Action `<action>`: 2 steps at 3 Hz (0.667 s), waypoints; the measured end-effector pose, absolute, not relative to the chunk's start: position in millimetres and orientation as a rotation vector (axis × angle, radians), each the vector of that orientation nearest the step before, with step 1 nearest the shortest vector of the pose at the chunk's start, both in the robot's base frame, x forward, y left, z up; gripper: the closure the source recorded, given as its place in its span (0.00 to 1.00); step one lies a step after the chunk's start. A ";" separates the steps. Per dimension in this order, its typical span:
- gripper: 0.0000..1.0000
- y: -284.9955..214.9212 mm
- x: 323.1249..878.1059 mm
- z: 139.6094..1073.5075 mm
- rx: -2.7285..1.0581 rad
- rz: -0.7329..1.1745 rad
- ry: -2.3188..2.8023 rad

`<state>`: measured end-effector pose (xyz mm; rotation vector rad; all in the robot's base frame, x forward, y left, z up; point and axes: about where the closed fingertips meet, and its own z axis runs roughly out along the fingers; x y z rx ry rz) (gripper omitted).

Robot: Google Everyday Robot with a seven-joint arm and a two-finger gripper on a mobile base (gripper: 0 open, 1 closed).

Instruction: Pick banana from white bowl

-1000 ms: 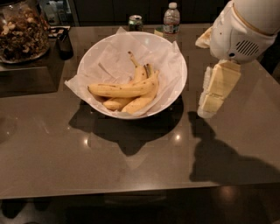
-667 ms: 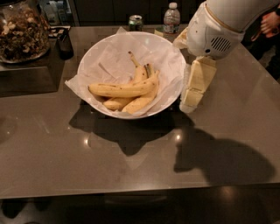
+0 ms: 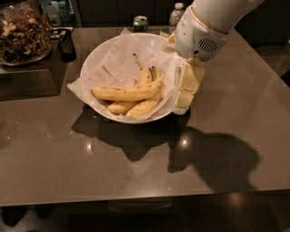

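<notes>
Desk [image 3: 136,172]: dark, glossy, with reflections of overhead lights. Bowl [image 3: 89,61], white and wide, is set on the desk towards the back centre. It is lined with crinkled white paper [image 3: 115,56], whose edges are draped over the rim on the left and right.

Bananas [image 3: 129,94] are seen inside the bowl, lying on the paper in its front half. They are yellow with brown flecks, piled together, with the stems pointed up and back. None is lifted.

Tool [image 3: 184,97]: cream-coloured, hung downward from the white arm housing [image 3: 201,31]. It is placed at the right rim of the bowl, just beside the bananas, over the draped paper. Contact with the bananas is not seen. Whether the tool is wide or narrow cannot be told from this angle. Nothing is seen held in it.

Behind the bowl, a can [image 3: 140,22] and a bottle [image 3: 176,13] are noted. A glass jar [image 3: 22,31] of nuts is noted at back left, well apart from the bowl.
</notes>
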<state>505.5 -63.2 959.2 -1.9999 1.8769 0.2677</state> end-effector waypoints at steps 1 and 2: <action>0.00 -53.2 515.2 956.5 -1.946 0.329 1.851; 0.00 -29.3 530.9 953.5 -1.954 0.397 1.805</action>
